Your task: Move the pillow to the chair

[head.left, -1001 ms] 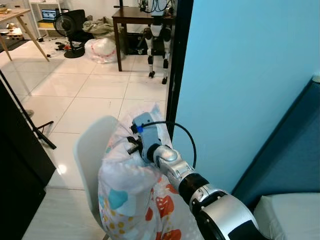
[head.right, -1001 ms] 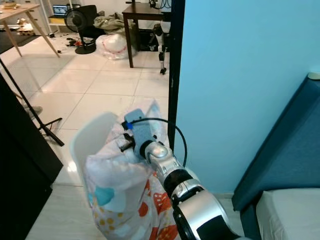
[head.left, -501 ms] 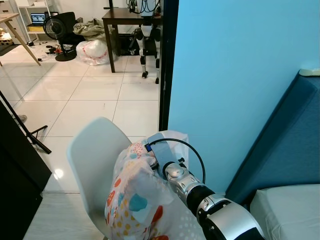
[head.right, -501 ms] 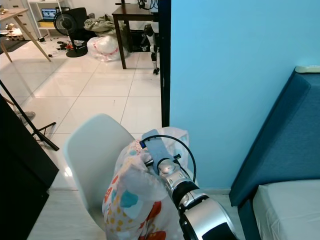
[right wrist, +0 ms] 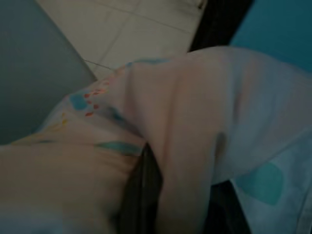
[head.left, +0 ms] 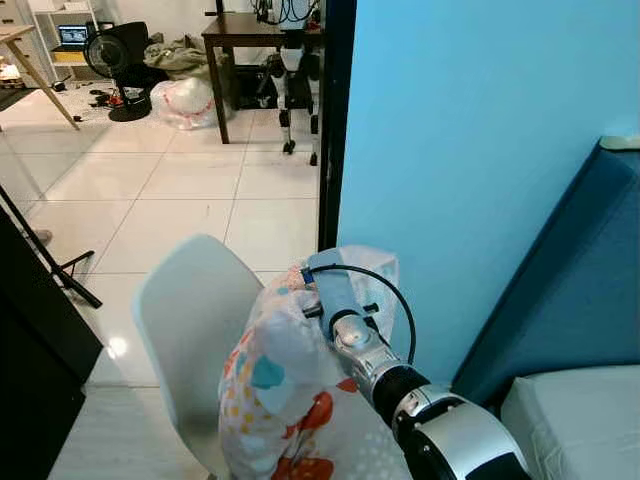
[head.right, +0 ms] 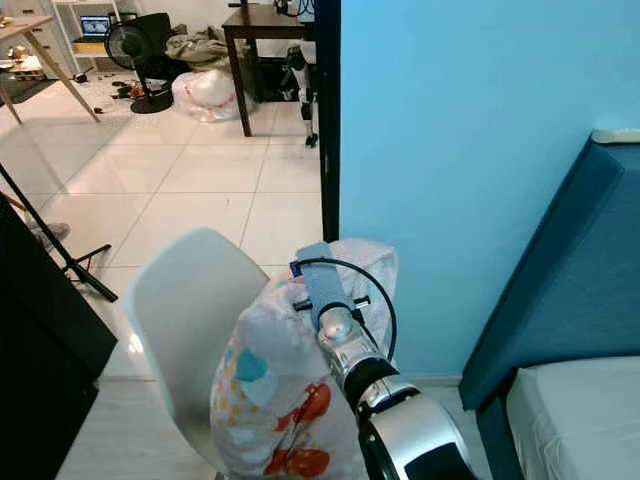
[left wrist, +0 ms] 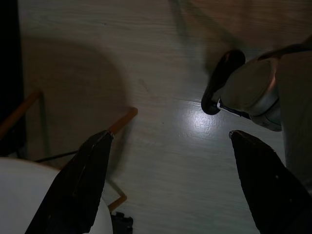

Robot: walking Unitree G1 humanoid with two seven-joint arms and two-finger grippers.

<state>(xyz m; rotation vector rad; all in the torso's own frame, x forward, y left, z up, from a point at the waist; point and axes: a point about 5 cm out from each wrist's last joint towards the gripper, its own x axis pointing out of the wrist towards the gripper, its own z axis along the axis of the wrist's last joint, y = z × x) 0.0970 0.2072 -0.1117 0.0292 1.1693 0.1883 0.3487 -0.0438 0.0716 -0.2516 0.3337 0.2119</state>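
The right gripper (right wrist: 146,195) is clamped on the patterned pillow (head.left: 290,400), which bulges over the white chair (head.left: 190,320) beside the blue wall's (head.left: 470,150) edge. Open tile floor (head.left: 180,190) lies beyond. The left gripper (left wrist: 170,185) hangs spread wide, holding nothing.

The pillow (head.left: 290,400) is soft printed cloth, creased and matt. The chair (head.left: 190,330) has a smooth pale plastic shell (slightly satin). Glossy floor tiles (head.left: 190,190) throw back light. The right arm (head.left: 440,440) is brushed silver metal; the wall (head.left: 470,150) is flat matt blue.
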